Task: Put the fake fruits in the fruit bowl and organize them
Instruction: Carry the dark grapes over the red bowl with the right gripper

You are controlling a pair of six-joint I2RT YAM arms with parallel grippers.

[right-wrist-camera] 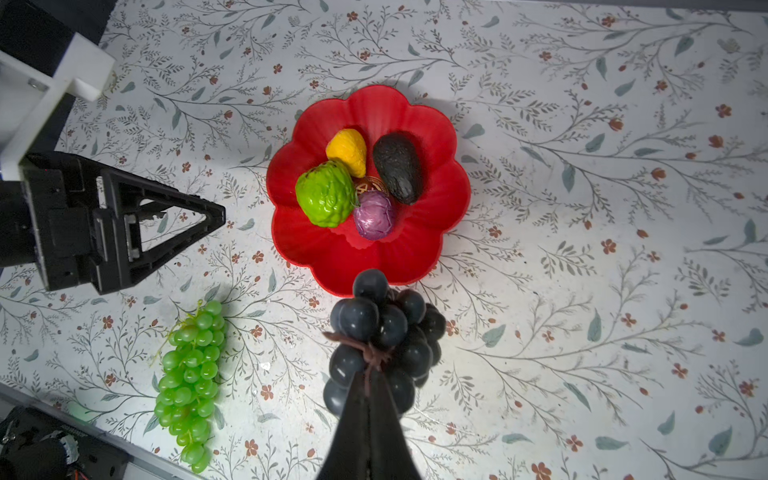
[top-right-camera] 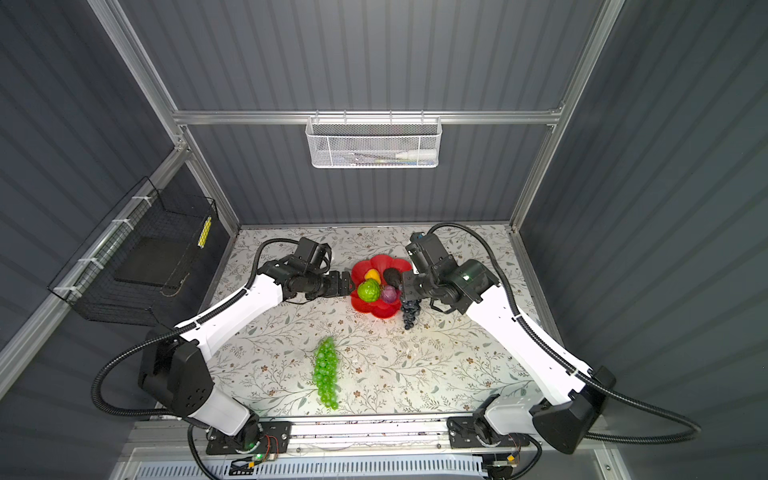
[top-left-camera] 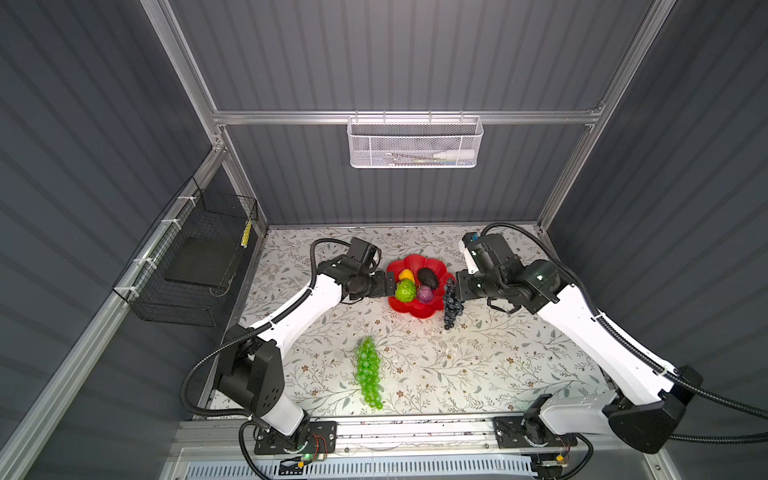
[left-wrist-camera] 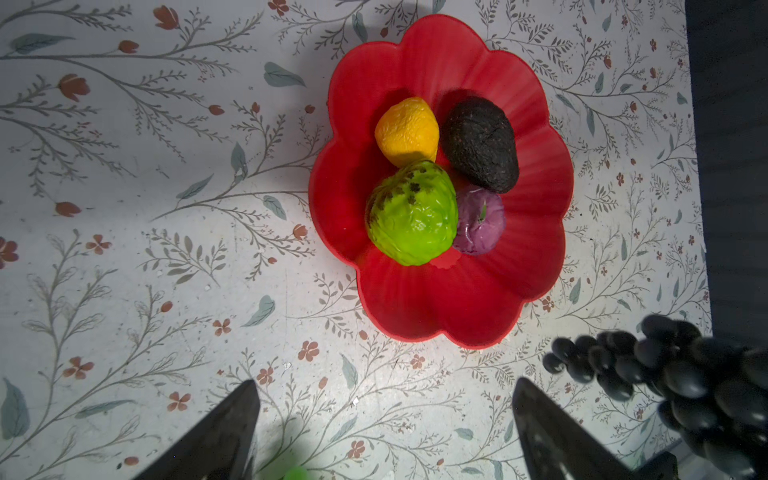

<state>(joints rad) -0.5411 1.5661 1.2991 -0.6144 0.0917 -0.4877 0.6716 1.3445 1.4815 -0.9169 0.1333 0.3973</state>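
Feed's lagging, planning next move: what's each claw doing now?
Left claw: open, empty, beside the bowl.
Right claw: shut on the dark grapes, at the stem.

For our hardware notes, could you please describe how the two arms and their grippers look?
Both the left arm and right arm have white link shells with black joints and black corrugated cable hoses. The left gripper and right gripper are black, with triangular fingers tapering to points.
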